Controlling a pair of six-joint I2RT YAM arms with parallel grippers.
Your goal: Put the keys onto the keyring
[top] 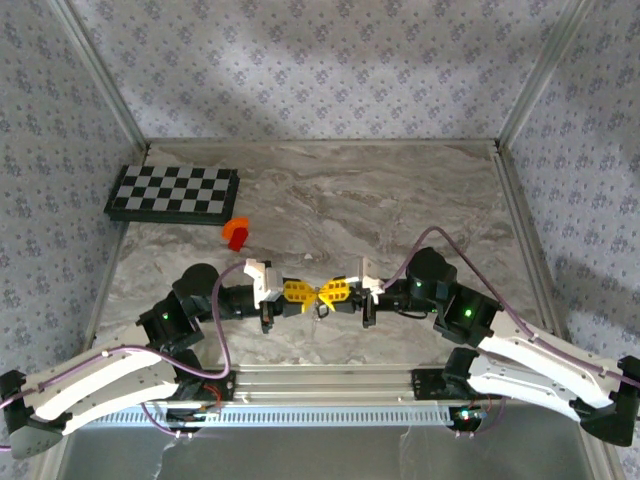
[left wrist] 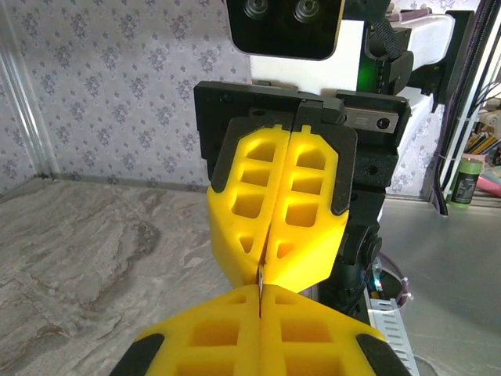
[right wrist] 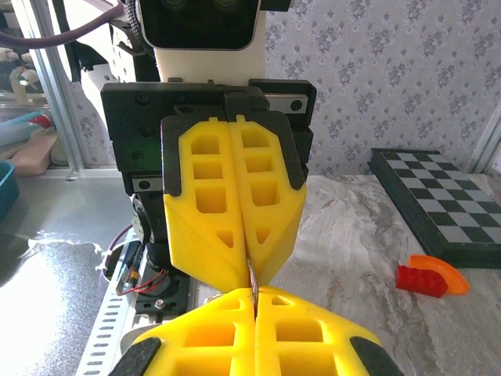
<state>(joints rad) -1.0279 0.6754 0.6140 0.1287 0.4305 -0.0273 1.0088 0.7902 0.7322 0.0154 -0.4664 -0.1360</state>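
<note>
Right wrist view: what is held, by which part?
A thin metal sliver, its ends pinched by left end effector and right end effector; identity unclear.

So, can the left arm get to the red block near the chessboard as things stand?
Probably yes, but not at once. The red block lies in the open a little beyond the left gripper, with nothing between. That gripper is shut, tip to tip with the right gripper, so it must open first.

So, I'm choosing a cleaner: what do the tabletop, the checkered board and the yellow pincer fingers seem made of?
Tabletop: grey-veined marble look, matte; possibly printed laminate. Checkered board: black and white squares, slight sheen; plastic or lacquered wood, unclear. Pincer fingers: matte yellow plastic with hollow pockets, likely printed or moulded.
</note>
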